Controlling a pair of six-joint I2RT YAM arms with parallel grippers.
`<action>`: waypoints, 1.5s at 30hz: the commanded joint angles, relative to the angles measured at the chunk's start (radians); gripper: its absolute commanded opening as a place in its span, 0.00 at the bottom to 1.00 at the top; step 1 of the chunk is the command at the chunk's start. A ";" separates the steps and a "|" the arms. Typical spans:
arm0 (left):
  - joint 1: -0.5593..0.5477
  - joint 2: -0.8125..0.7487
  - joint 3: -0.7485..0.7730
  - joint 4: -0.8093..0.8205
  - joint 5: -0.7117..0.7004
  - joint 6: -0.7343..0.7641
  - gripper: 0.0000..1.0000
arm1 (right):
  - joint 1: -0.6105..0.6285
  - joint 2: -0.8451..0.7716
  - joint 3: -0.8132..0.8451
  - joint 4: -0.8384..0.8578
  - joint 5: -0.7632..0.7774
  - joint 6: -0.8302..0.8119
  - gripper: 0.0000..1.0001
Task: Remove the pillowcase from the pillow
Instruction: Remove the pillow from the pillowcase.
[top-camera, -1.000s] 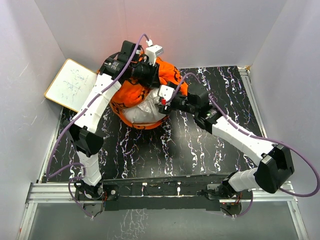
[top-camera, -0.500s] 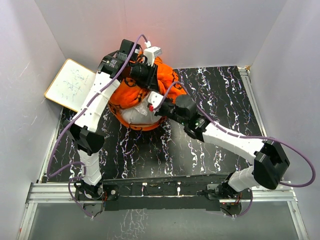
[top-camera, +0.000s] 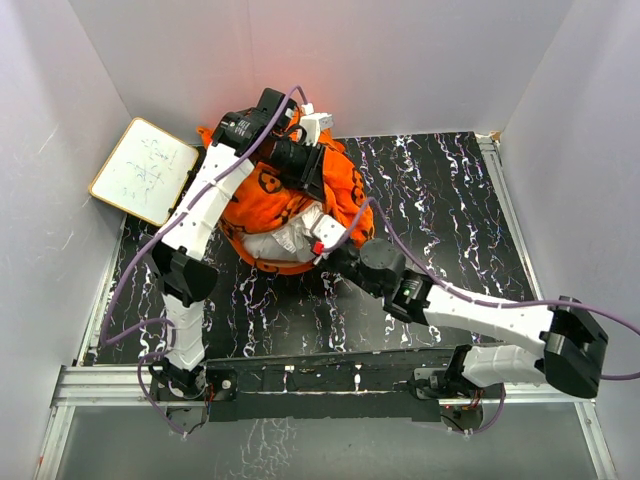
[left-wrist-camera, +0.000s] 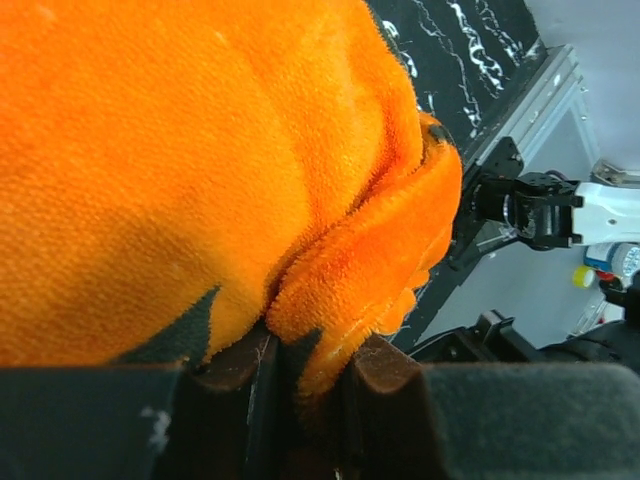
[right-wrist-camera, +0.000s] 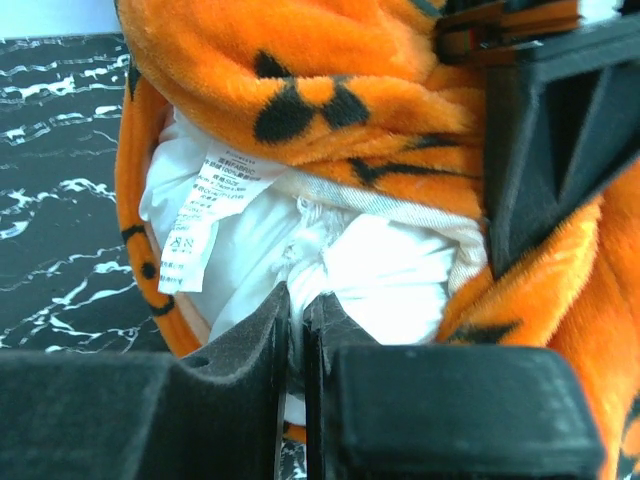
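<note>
Two soft things are sitting bunched together at the far left of the bench (top-camera: 440, 190), a black slab veined with white like marble: the pillowcase (top-camera: 250, 205) and the pillow (top-camera: 282, 238). The pillowcase is showing as bright orange plush with a short, fuzzy nap, printed with black flower and circle motifs, and it is wrapping most of the bundle in thick rounded folds. Its open mouth is facing the near side, and the pillow is bulging out of it as smooth, plain white cloth, puckered into small creases. A white printed care label (right-wrist-camera: 205, 215) is hanging at the edge of that opening.

The left jaws are standing narrow over the far top of the bundle, and their dark pads (left-wrist-camera: 250, 375) are pinching a rolled fold of the orange plush between them. The right jaws are reaching in from the near side, closed nearly tight, with their black foam-faced fingers (right-wrist-camera: 250, 335) gripping a gathered tuck of the white pillow cloth just inside the mouth.

A flat white board (top-camera: 145, 170) with a tan frame is lying tilted against the left wall, just beside the orange heap.
</note>
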 joint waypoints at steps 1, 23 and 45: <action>0.027 -0.008 0.043 0.458 -0.338 0.059 0.00 | 0.157 -0.112 -0.082 0.004 -0.308 0.218 0.08; -0.034 -0.348 -0.534 0.657 -0.382 0.658 0.59 | -0.006 -0.206 -0.256 0.126 -0.389 0.472 0.08; -0.222 -0.611 -0.712 0.362 -0.184 0.714 0.75 | -0.200 -0.292 -0.205 0.150 -0.448 0.582 0.08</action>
